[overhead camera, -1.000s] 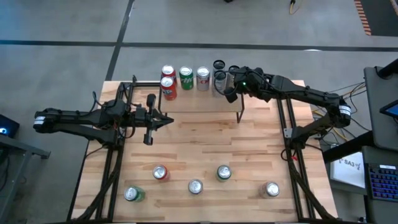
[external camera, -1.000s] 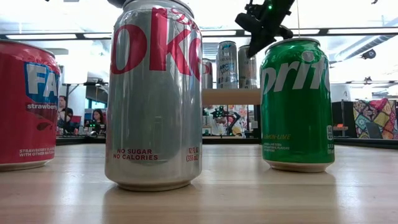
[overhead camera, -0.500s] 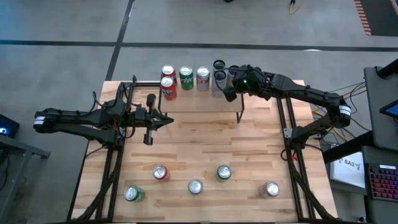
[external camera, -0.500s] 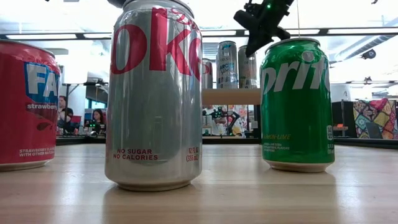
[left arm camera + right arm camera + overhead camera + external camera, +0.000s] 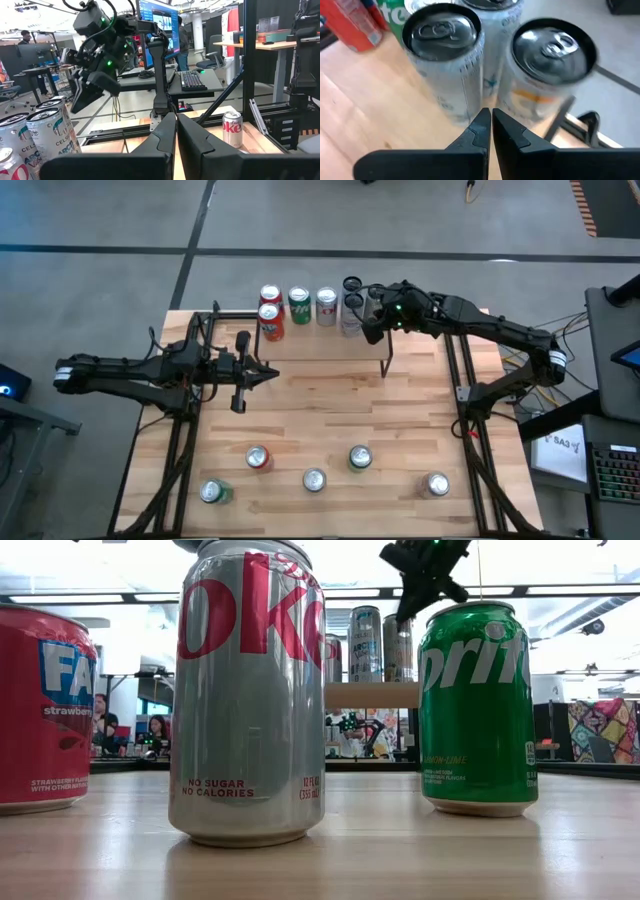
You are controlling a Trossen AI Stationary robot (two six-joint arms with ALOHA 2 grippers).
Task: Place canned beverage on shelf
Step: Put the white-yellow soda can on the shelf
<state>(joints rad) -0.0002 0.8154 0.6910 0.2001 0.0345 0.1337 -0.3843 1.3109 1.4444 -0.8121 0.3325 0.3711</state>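
The right gripper, fingers closed and empty, hangs above the Celsius cans on the shelf, upper centre; the left gripper is closed, centre left.

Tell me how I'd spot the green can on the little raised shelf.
Find the shelf at the table's far edge, seen from above. A row of cans stands along its back. The green can sits between the red cans and a silver can, the only green one there.
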